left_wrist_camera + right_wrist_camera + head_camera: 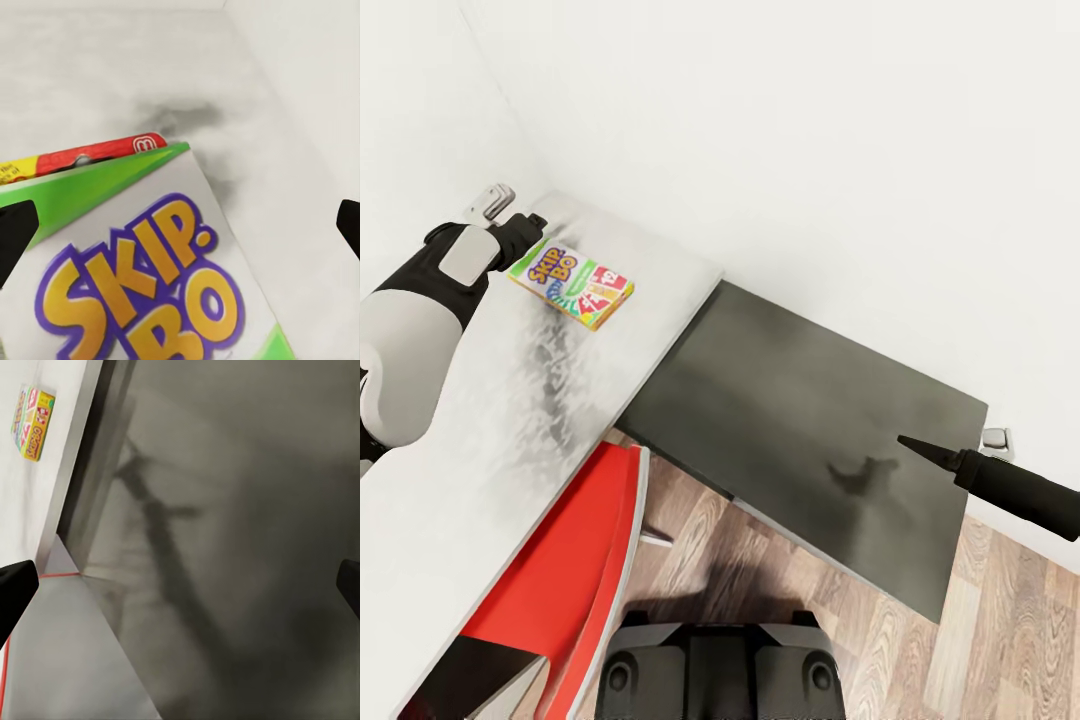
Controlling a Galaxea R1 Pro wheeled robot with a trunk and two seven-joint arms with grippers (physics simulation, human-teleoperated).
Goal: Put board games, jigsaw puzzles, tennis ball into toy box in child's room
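One board game, the yellow-green-red Skip-Bo box (572,284), lies flat on the light grey table (510,420) near the wall corner. My left gripper (532,228) hovers at the box's far-left end, open. In the left wrist view the Skip-Bo box (150,277) lies close under my left gripper (180,229), whose dark fingertips (15,232) stand wide apart at either side. My right gripper (920,448) hangs open over the dark grey panel (800,420), far from the box. From the right wrist view the Skip-Bo box (34,420) is small and distant, beyond my right gripper (180,585).
A red chair (570,570) is tucked under the table's near edge. White walls (810,150) close the scene behind the table and the panel. Wood-plank floor (1000,640) lies at the lower right, and my dark base (720,670) sits at the bottom centre.
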